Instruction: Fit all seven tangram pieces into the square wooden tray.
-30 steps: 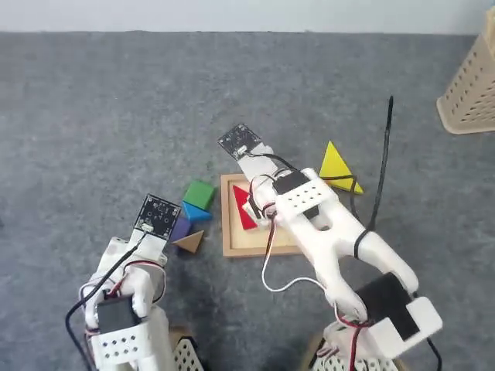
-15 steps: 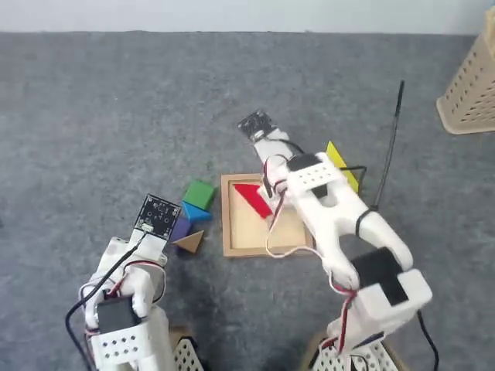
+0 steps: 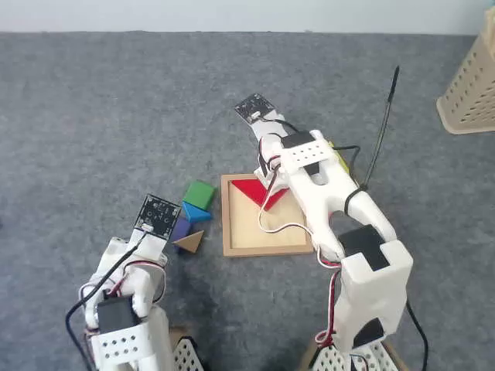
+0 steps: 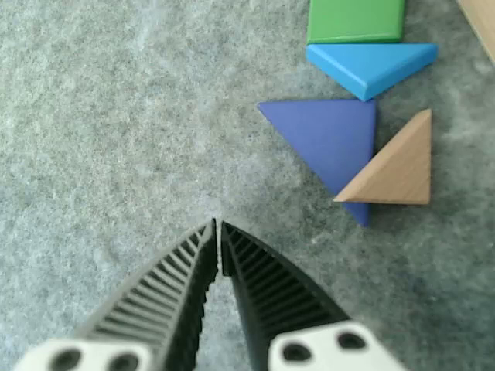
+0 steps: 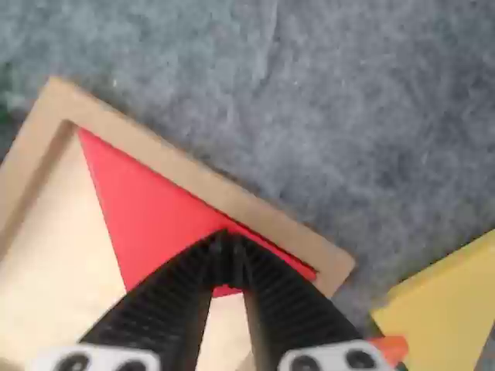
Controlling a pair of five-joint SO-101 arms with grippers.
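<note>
The square wooden tray [image 3: 230, 232] lies mid-table. A red triangle [image 3: 257, 190] lies flat inside it against the far rim. In the right wrist view my right gripper [image 5: 230, 239] is shut, its tips resting on the red triangle [image 5: 143, 205] by the tray rim [image 5: 267, 216]. A yellow piece [image 5: 445, 297] lies outside that corner. My left gripper [image 4: 219, 229] is shut over bare carpet, short of the purple triangle [image 4: 329, 139], wooden triangle [image 4: 398, 170], light blue triangle [image 4: 371, 62] [image 3: 193, 216] and green square [image 4: 356, 19]. These four cluster left of the tray.
A perforated beige basket [image 3: 472, 85] stands at the far right edge. A black cable [image 3: 383, 131] rises beside the right arm [image 3: 313, 170]. The yellow piece [image 3: 341, 160] is mostly hidden behind that arm. Grey carpet stretches open at the far left.
The right arm swung away toward the tray's far side, and the red triangle shifted from the tray's left part to lie along the far rim. The left arm stayed still.
</note>
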